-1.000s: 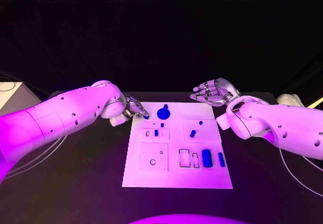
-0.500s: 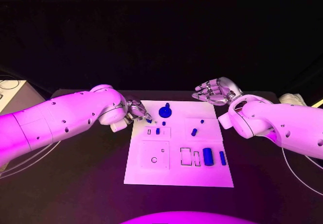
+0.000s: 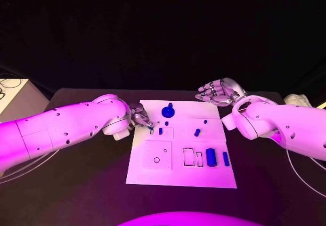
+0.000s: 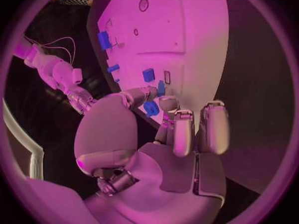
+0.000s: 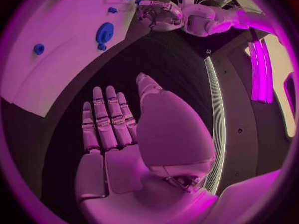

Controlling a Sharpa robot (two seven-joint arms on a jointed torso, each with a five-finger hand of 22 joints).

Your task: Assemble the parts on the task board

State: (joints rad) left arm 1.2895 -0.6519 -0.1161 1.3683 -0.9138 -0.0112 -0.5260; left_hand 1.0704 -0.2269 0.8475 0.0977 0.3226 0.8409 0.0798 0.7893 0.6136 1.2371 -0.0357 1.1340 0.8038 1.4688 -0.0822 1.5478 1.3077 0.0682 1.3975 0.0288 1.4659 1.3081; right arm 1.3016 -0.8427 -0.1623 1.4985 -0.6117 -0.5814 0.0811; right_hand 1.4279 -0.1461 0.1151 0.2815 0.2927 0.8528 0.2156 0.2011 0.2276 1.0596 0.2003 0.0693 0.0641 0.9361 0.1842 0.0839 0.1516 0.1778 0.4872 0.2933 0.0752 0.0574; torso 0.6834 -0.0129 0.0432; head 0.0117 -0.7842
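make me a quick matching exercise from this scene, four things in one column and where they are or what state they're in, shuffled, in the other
Column one
1. left hand
2. right hand
3. round blue disc part
4. two upright blue bar parts

Column two
A. open, holding nothing, off the far right corner of the white task board
B. near right of the board, side by side
C. far end of the board, near the middle
D. pinches a small blue part at the board's far left edge

Pairs: 1-D, 2-A, 3-C, 4-B
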